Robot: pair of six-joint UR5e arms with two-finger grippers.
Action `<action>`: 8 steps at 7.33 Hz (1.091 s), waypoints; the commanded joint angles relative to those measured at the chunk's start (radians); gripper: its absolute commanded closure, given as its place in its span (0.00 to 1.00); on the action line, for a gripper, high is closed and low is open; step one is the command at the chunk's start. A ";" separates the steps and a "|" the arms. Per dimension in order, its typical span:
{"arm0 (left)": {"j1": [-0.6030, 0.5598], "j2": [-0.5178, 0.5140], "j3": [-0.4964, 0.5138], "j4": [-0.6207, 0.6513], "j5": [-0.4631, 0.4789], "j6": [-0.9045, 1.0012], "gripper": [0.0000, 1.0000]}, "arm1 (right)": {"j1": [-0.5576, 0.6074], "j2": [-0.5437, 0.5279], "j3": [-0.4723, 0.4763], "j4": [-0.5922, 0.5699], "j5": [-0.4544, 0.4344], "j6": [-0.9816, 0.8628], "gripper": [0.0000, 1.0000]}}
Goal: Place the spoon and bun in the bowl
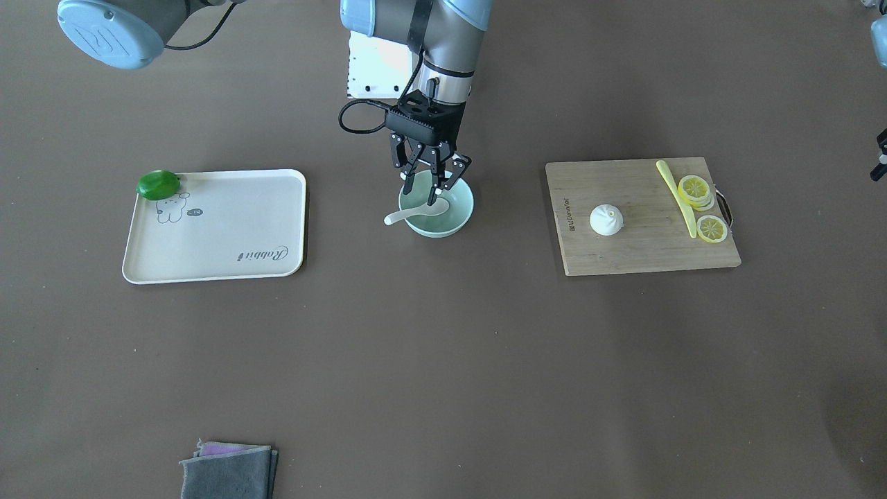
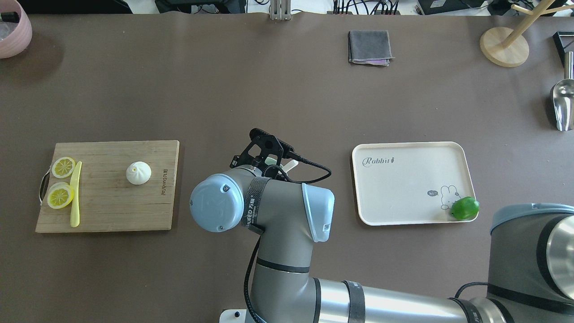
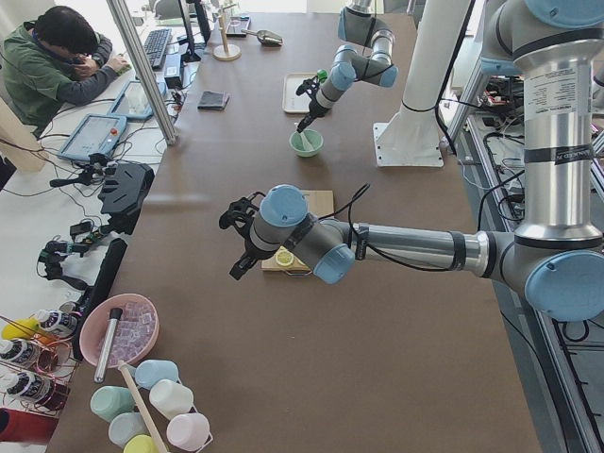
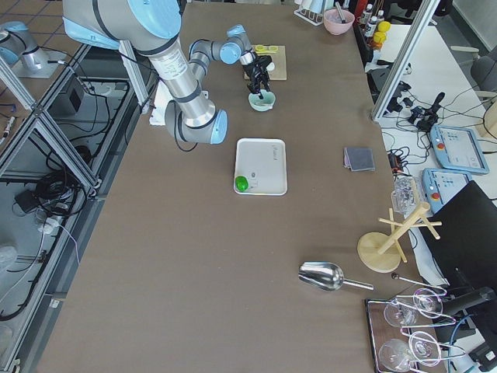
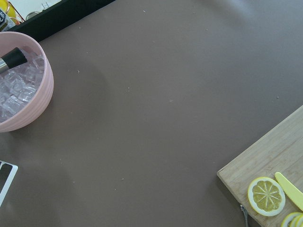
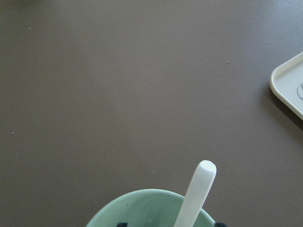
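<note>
The pale mint-green bowl (image 1: 443, 215) stands at the table's middle. The white spoon (image 1: 409, 215) lies in it, scoop inside, handle out over the rim; the right wrist view shows the handle (image 6: 196, 194) and the bowl's rim (image 6: 142, 203). My right gripper (image 1: 428, 187) hangs just above the bowl, open, fingers apart and clear of the spoon. The white bun (image 1: 606, 220) sits on the wooden cutting board (image 1: 637, 253), also in the overhead view (image 2: 138, 172). My left gripper (image 3: 241, 241) hovers beyond the board's outer end; it is open.
A yellow-green knife (image 1: 675, 194) and lemon slices (image 1: 695, 188) lie on the board. A cream tray (image 1: 229, 242) holds a green lime (image 1: 159, 184). A folded grey cloth (image 1: 229, 471) lies near the operators' edge. A pink ice bowl (image 5: 19, 90) stands at the far left corner.
</note>
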 commanded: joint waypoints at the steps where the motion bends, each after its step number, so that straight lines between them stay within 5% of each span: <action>1: 0.114 -0.010 -0.024 -0.094 0.005 -0.255 0.02 | 0.088 -0.044 0.075 0.014 0.084 -0.194 0.00; 3: 0.315 -0.067 -0.024 -0.223 0.034 -0.565 0.02 | 0.255 -0.242 0.274 0.096 0.306 -0.519 0.00; 4: 0.413 -0.072 -0.025 -0.240 0.151 -0.602 0.02 | 0.350 -0.314 0.311 0.138 0.428 -0.674 0.00; 8: 0.746 -0.115 -0.041 -0.240 0.508 -0.790 0.02 | 0.738 -0.488 0.319 0.178 0.866 -1.289 0.00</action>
